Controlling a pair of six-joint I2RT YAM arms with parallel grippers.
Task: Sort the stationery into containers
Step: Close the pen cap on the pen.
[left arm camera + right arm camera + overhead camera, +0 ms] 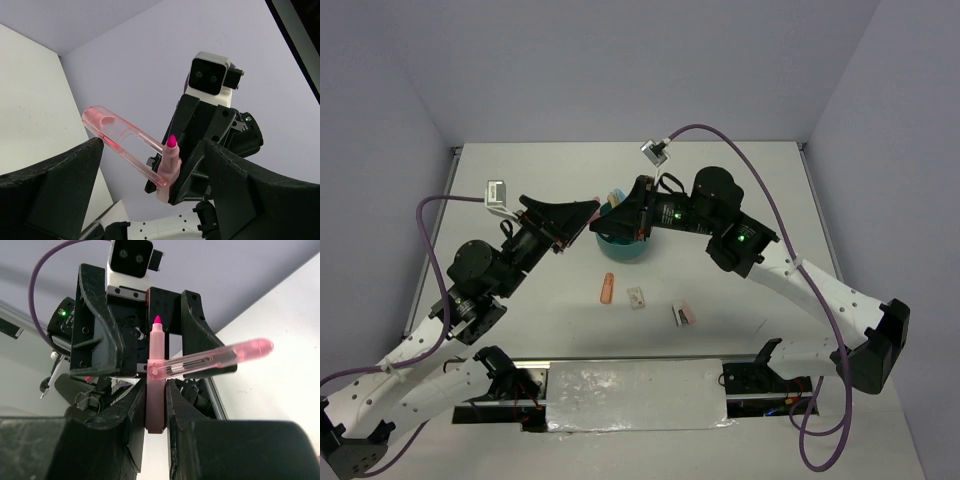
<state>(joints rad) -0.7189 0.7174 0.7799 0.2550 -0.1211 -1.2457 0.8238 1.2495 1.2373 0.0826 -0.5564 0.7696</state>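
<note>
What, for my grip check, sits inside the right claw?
A pink marker, upright with its tip bare, clamped in the right claw; its clear cap juts sideways. The marker's lower end is covered by the fingers.

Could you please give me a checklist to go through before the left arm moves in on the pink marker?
1. Right tool grips the pink marker: ok, it is shut on the body with the tip up.
2. Left tool is ready: ok, its jaws are wide open and face the marker.
3. Cap sits on the tip: not ok, it sticks out sideways from the body and the tip is bare.
4. Cap is lined up inside the left tool's opening: cannot tell, depth is unclear.
5. Marker is above the bowl: cannot tell, both tools hide part of the bowl.
</note>
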